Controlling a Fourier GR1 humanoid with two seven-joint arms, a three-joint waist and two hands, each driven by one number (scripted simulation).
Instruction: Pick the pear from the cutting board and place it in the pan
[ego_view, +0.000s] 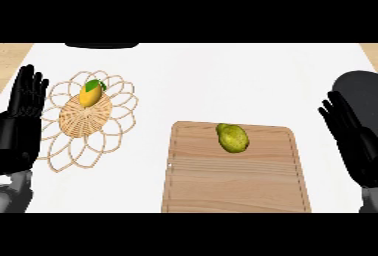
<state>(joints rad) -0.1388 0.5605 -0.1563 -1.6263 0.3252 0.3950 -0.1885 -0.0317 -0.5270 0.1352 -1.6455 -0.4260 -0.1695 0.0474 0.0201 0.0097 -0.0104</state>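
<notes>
Right now my right hand (353, 142) is open, empty; the pear (234, 138) lies near the cutting board's (236, 185) far edge. Being rounded, I reckon it could roll from a glancing touch.

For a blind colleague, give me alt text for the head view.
A green pear lies on a wooden cutting board, untouched. Left, a mango sits on a woven trivet. The open left hand and right hand rest at the edges.

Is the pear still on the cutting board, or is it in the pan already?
On the board. The pear lies near the far edge of the cutting board, with no hand touching it.
</notes>
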